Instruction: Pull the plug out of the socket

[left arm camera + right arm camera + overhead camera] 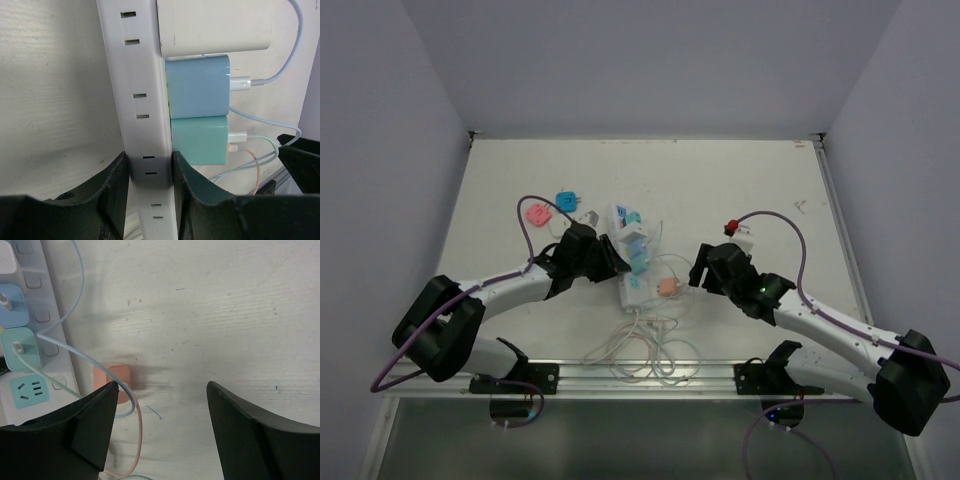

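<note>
The white power strip (631,262) lies in the middle of the table. A white plug (215,25), a blue plug (197,85) and a teal plug (200,140) sit in it, the last two each with a thin cable. My left gripper (150,172) is shut on the strip's body (140,100) just below the teal plug; in the top view it (617,256) is at the strip's left side. My right gripper (162,390) is open and empty over bare table, to the right of the strip (30,315). An orange adapter (112,377) lies loose by its left finger.
A pink adapter (536,214) and a blue adapter (566,201) lie at the back left. A small red and white item (738,230) sits on the right arm. Thin cords (645,350) coil near the front edge. Walls close in on three sides.
</note>
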You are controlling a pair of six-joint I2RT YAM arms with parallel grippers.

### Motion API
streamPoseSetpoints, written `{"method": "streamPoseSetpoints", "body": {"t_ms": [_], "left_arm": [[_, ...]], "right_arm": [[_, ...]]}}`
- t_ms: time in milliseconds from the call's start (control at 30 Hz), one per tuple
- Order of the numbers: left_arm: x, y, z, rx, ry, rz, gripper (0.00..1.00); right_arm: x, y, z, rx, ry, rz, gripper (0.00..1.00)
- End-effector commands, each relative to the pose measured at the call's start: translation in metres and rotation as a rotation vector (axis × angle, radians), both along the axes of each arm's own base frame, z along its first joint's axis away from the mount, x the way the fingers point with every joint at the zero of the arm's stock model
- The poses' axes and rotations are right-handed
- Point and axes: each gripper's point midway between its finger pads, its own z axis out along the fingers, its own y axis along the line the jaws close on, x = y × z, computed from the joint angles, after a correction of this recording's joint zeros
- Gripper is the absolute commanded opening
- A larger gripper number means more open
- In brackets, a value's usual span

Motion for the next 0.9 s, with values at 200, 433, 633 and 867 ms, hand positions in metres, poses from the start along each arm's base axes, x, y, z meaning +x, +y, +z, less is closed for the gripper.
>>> {"method": "streamPoseSetpoints", "body": {"t_ms": [200, 433, 633, 867], "left_arm": [[-0.007, 0.023, -0.026, 0.132, 0.023, -0.009, 0.00], [-0.007, 0.022, -0.024, 0.122, 0.022, -0.013, 0.00], [-0.010, 0.021, -0.024, 0.116, 0.026, -0.020, 0.00], [-0.012, 0.021, -0.024, 0.112, 0.026, -0.025, 0.00]], "right_arm": [[0.018, 0.061, 0.070, 0.156, -0.187, 0.284, 0.81], [0.028, 0.112, 0.073, 0.265, -0.103, 0.381, 0.81], [0.042, 0.137, 0.055, 0.294, -0.031, 0.378, 0.71], [0.042, 0.163, 0.027, 0.361, 0.076, 0.409, 0.58]]}}
